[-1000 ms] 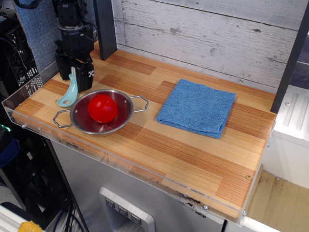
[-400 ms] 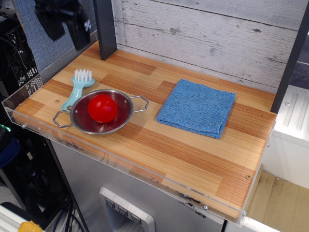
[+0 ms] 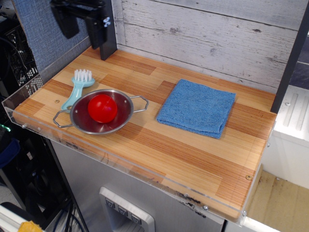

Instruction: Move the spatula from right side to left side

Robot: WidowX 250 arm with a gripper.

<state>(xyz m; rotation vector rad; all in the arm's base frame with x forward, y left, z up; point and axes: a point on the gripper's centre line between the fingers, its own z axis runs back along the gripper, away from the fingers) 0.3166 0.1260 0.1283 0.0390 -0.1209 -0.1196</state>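
— Spatula [image 3: 76, 90] lies flat on the wooden table [image 3: 193, 154] at its far left end, white bristles toward the wall, handle running down beside the steel bowl [image 3: 101, 112]. Its lower handle looks tucked just behind the bowl's rim; I can't tell if they touch.

— And the claw [image 3: 82, 21]?

— Up at the top left, well above the table, apart from everything. Its two black fingers hang open with nothing between them.

— How would the spatula handle?

— Thin plastic, so likely very light and stiff, a bit slick. I'd pinch across the flat handle just below the bristle head, where it is clear of the bowl.

— Anything else nearby?

— A red ball [image 3: 102, 108] sits in the bowl, and a folded blue cloth [image 3: 197, 107] lies well to the right.
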